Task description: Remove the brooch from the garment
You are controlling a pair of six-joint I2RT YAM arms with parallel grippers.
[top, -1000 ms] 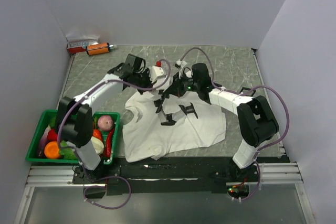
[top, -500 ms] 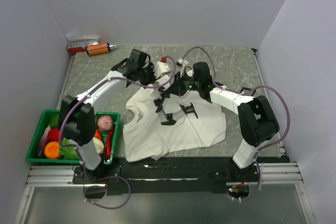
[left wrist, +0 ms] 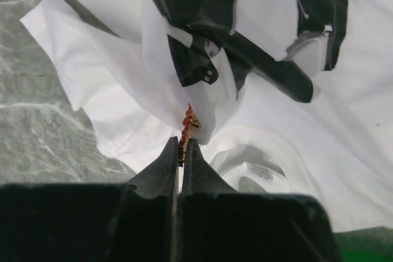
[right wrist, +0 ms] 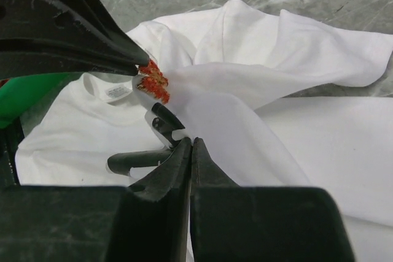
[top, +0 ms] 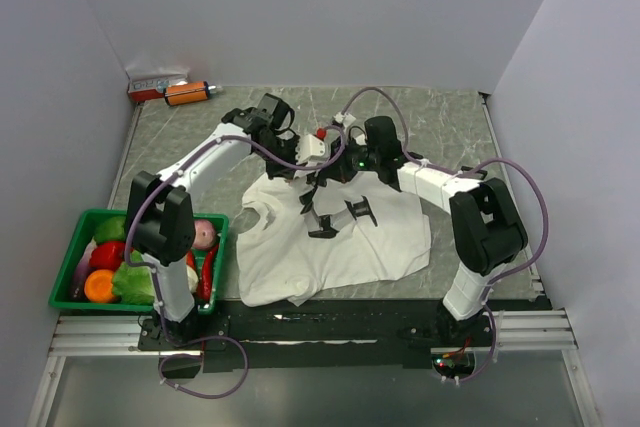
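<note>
The white T-shirt garment (top: pixel 340 237) with black printed shapes lies on the table, its upper part pulled up into a peak. The tiny orange-red brooch (top: pixel 321 132) sits at that peak. In the left wrist view my left gripper (left wrist: pixel 182 143) is shut on the brooch (left wrist: pixel 188 122), which still touches the cloth (left wrist: pixel 110 72). In the right wrist view my right gripper (right wrist: pixel 191 142) is shut on a fold of the garment (right wrist: pixel 245 133) just below the brooch (right wrist: pixel 152 81). Both grippers (top: pixel 322 147) meet above the shirt's collar area.
A green basket (top: pixel 70 247) of toy fruit and vegetables stands at the near left. An orange bottle with black cap (top: pixel 187 93) and a small box (top: pixel 155 84) lie at the back left corner. Walls close the table on three sides.
My left gripper has turned a little, its tips staying nearly in place at the brooch and the cloth peak. The right gripper has stayed nearly still.
</note>
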